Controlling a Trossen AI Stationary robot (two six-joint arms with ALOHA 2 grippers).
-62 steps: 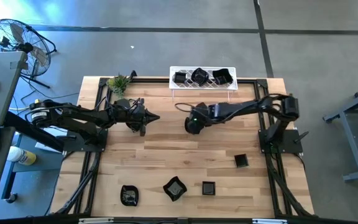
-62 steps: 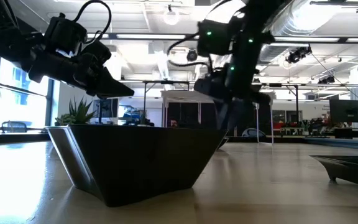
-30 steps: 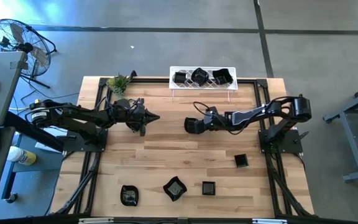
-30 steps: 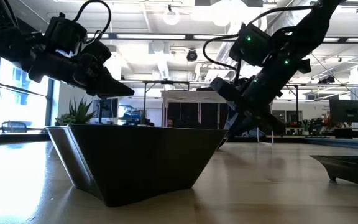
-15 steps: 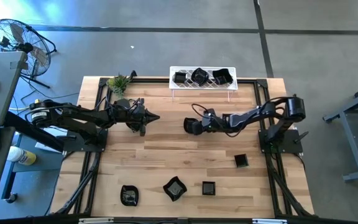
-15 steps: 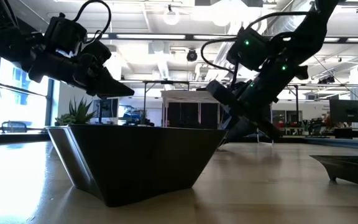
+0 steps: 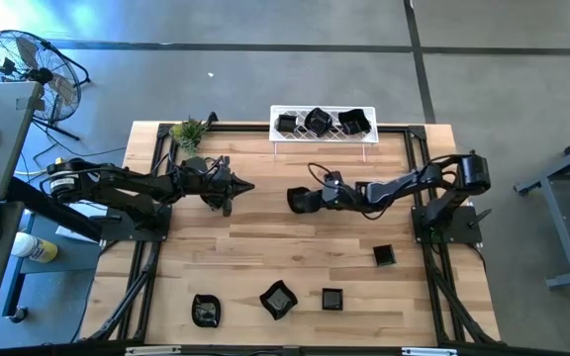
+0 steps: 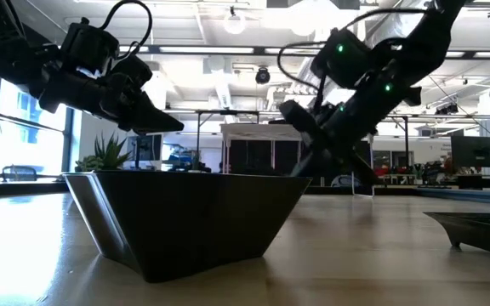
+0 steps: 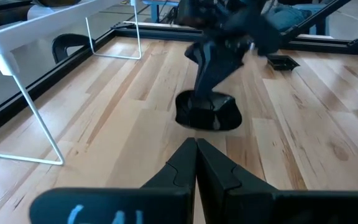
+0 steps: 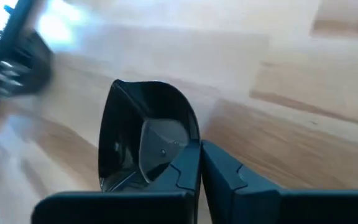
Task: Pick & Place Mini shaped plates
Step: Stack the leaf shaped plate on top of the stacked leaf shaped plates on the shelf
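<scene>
Near edge of the counter (image 7: 265, 247): four mini shaped plates — a rounded one (image 7: 205, 311), a wavy-edged one (image 7: 278, 299), a small square one (image 7: 332, 298), and another square one (image 7: 384, 256) a little farther in, toward the right. Mid-counter: a fifth plate (image 9: 208, 112) held by its rim in the right tool (image 7: 294, 200). Right arm stretched low across the counter from its base toward the centre, forearm nearly level, wrist tipped down; fingers pressed together, tips at the plate's rim, holding it. Left tool (image 7: 247, 186) level above the wood well apart from the plate, pointing at it, fingers shut, empty. Far edge: white wire rack (image 7: 323, 127) with three more plates (image 7: 317, 121) in it; small green plant (image 7: 188, 132) at the far left corner.
</scene>
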